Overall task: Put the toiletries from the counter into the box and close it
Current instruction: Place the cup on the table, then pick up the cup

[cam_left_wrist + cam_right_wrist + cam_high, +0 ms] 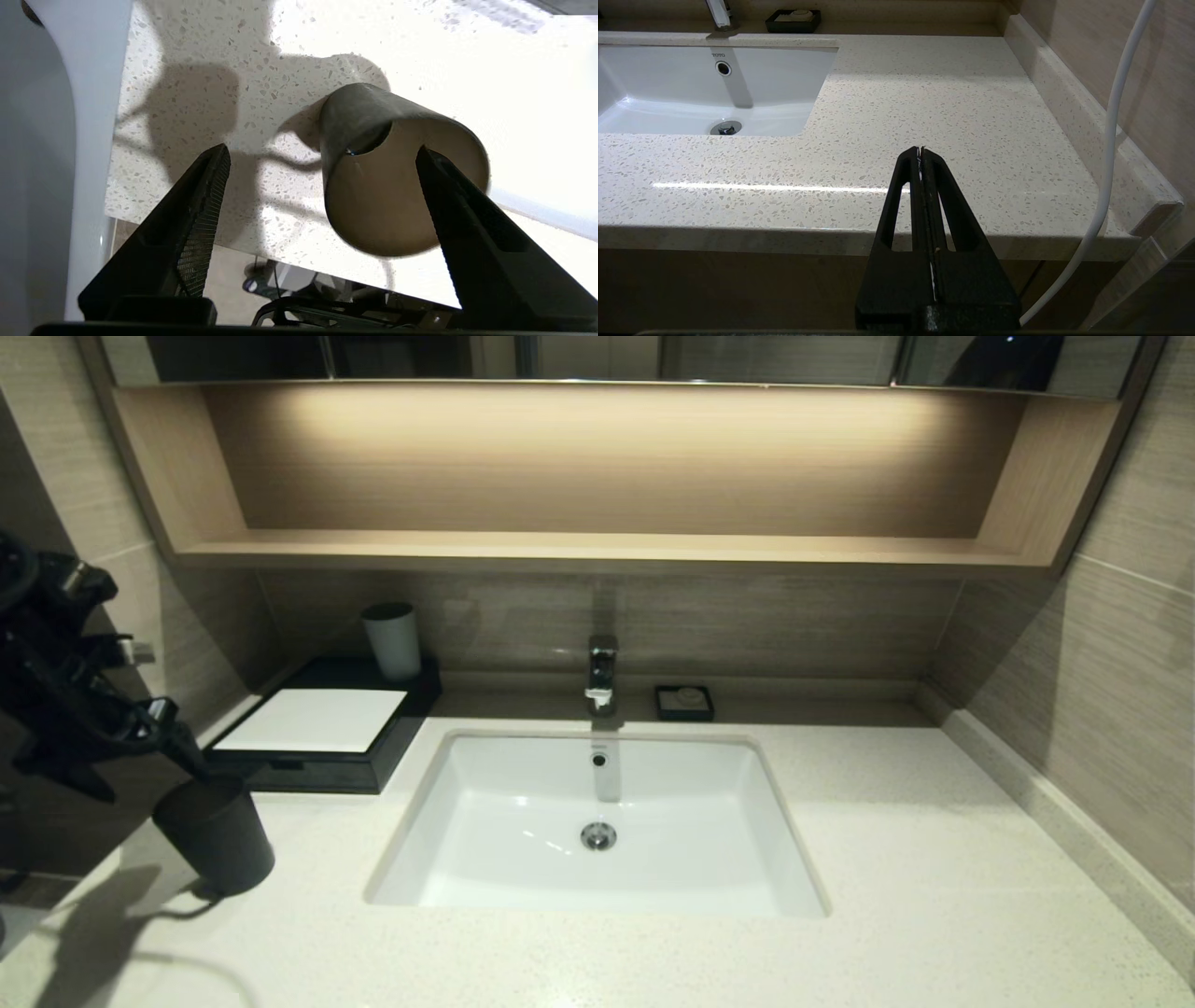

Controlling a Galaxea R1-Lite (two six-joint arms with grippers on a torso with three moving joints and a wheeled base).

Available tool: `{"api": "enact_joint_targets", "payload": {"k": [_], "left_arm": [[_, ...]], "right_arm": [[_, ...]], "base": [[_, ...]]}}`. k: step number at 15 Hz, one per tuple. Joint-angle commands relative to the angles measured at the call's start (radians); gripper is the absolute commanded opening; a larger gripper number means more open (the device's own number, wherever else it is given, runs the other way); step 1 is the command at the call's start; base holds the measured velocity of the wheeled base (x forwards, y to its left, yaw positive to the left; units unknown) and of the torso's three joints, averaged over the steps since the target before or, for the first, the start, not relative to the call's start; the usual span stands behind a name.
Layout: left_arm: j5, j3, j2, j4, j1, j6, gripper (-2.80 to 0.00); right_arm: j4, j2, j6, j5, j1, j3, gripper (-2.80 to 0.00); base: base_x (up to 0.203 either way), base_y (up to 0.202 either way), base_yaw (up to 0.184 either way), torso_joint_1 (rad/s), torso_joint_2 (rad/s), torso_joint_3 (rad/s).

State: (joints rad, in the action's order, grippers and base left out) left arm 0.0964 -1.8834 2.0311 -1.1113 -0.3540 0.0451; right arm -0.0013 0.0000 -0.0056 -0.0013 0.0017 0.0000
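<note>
A: Nearest is the dark cup (217,835), standing upright on the counter (934,859) near its front left edge. The left gripper (322,158) hangs above it, fingers spread wide apart with nothing between them; one finger (448,196) shows across the cup's open mouth.

B: Anything in the cup?

A: Its inside looks bare from the left wrist view. The right gripper (920,151) sits off the counter's front right edge, jaws pressed together on nothing.

B: And the box?

A: The box (327,747) lies left of the basin (597,821), behind the dark cup, its drawer pushed in and the white sheet (313,721) on top. A pale cup (392,639) stands at its back corner. No toiletries but the soap show on the counter.

B: Further back?

A: The faucet (602,672) stands behind the basin, with the soap dish (684,702) just right of it, holding a pale round soap.
</note>
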Motion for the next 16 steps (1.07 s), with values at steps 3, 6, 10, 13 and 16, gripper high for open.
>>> {"api": "enact_joint_targets", "payload": {"k": [3, 6, 10, 13, 16], "left_arm": [[0.06, 0.008, -0.199, 0.003, 0.0, 0.005, 0.0], [0.097, 0.091, -0.277, 0.019, 0.0, 0.005, 0.0], [0.099, 0.317, -0.424, 0.202, 0.019, 0.006, 0.0], [0.099, 0.464, -0.54, 0.34, 0.049, 0.006, 0.0], [0.1, 0.526, -0.625, 0.363, 0.061, 0.006, 0.0]], "right_arm": [[0.0, -0.001, -0.001, 0.0, 0.0, 0.002, -2.8], [0.0, -0.001, -0.001, 0.0, 0.0, 0.001, -2.8], [0.0, -0.002, -0.001, 0.0, 0.0, 0.002, -2.8], [0.0, 0.0, -0.001, 0.0, 0.0, 0.001, -2.8], [0.0, -0.002, -0.001, 0.0, 0.0, 0.001, -2.8]], "base": [[0.0, 0.0, 0.0, 0.0, 0.0, 0.0], [0.0, 0.0, 0.0, 0.0, 0.0, 0.0], [0.0, 0.0, 0.0, 0.0, 0.0, 0.0], [0.0, 0.0, 0.0, 0.0, 0.0, 0.0], [0.0, 0.0, 0.0, 0.0, 0.0, 0.0]]}}
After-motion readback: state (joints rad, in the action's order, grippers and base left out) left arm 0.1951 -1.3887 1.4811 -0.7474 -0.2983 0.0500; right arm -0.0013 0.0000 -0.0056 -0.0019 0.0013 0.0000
